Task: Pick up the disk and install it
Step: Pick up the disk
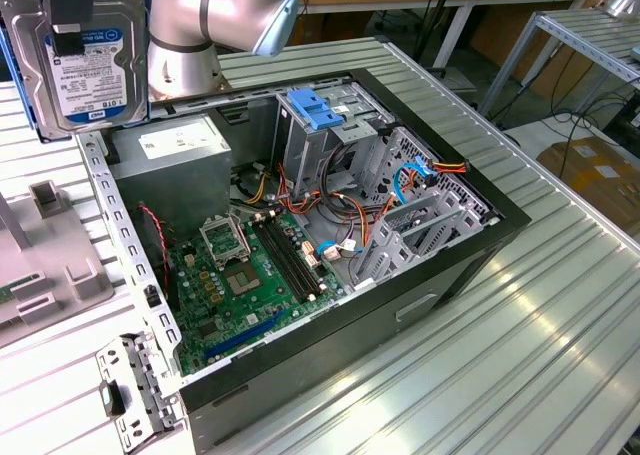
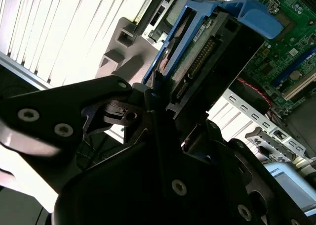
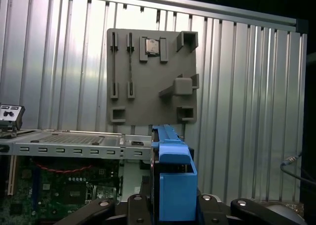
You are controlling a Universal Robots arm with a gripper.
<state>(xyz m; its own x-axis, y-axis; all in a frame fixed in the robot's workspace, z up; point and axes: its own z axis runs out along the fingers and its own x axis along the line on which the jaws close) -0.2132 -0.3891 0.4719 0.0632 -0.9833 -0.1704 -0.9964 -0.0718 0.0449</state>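
The disk [image 1: 95,70] hangs upright in the upper left of the exterior view. Its white-and-blue label faces the camera, and it is off the table, just up and left of the open computer case [image 1: 505,225]. The gripper [image 1: 70,37] is clamped on it, with one black finger [image 1: 68,20] coming down across the label. In the second wrist view the disk [image 2: 210,49] shows edge-on with its connector end dark. In the first wrist view its blue side rail [image 3: 174,178] stands between the black gripper parts. The silver robot arm [image 1: 215,20] curves in beside the disk at the top of the exterior view. Below the disk, inside the case, sits the grey power supply [image 1: 170,160]. Right of that is the drive cage with its light-blue latch [image 1: 312,110], and the green motherboard [image 1: 240,275] lies toward the lower left. A grey fixture plate [image 3: 148,76] rests on the ribbed metal table [image 1: 520,365].
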